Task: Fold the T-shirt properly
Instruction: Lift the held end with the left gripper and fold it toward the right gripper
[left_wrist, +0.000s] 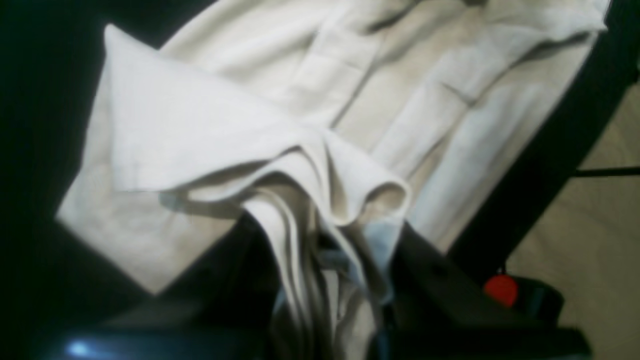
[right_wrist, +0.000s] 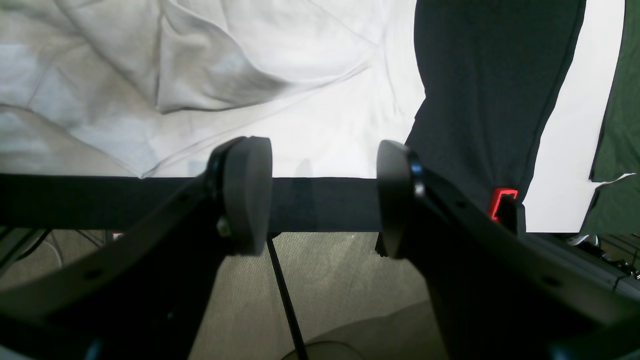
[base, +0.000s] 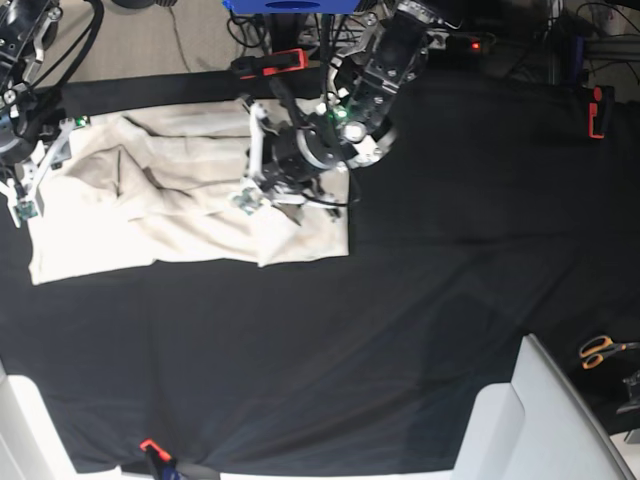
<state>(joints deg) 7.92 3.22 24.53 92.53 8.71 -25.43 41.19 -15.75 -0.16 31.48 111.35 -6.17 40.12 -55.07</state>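
Observation:
The cream T-shirt (base: 150, 200) lies wrinkled and partly folded on the black table cloth (base: 400, 320), at the far left of the base view. My left gripper (base: 262, 190) is over the shirt's right part and is shut on a bunched fold of the T-shirt (left_wrist: 335, 235), lifted a little off the layers below. A flap (left_wrist: 190, 130) drapes from that fold. My right gripper (right_wrist: 320, 197) is open at the shirt's left end (base: 35, 175). Its round pads (right_wrist: 247, 195) have nothing between them and hover over the table's edge beside the T-shirt (right_wrist: 200, 75).
Orange-handled scissors (base: 600, 350) lie at the right edge. A white sheet (base: 540, 420) covers the near right corner. Red clamps (base: 598, 110) (base: 270, 65) (base: 150, 447) grip the cloth's edges. Cables and floor lie beyond the far edge.

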